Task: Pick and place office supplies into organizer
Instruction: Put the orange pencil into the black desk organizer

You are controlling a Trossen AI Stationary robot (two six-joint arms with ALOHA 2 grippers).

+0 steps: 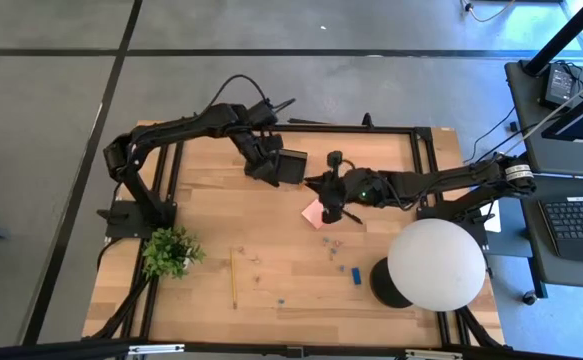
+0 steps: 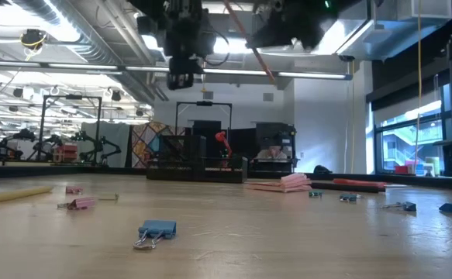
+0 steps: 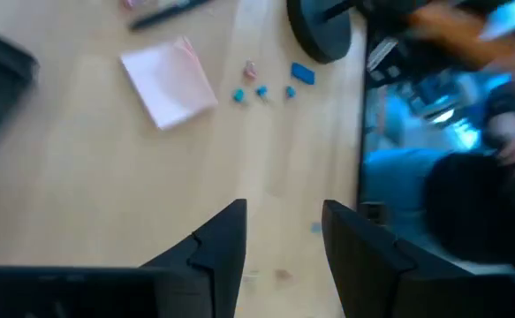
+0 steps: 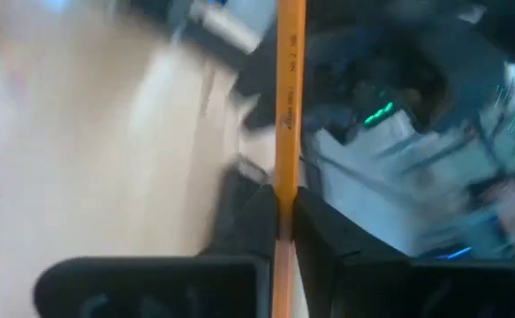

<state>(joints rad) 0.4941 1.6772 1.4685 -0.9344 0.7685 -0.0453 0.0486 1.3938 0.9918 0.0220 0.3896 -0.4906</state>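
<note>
Above table centre, your right gripper (image 4: 284,221) clamps orange pencil (image 4: 288,97) — left gripper (image 3: 279,243), fingers apart, empty, hangs beside organizer (image 1: 291,167); pink pad (image 1: 314,212) below.

Overhead view was evenly lit, soft shadows only, w/ the white globe lamp (image 1: 436,263) the brightest spot. Low view was backlit by ceiling strip lights and windows, so arms up top read as silhouettes; foreground blue clip (image 2: 156,231) was sharp, bkgd softer. Both wrist views were heavily motion-blurred, esp. toward edges; the pencil (image 4: 288,106) stayed fairly crisp.
</note>
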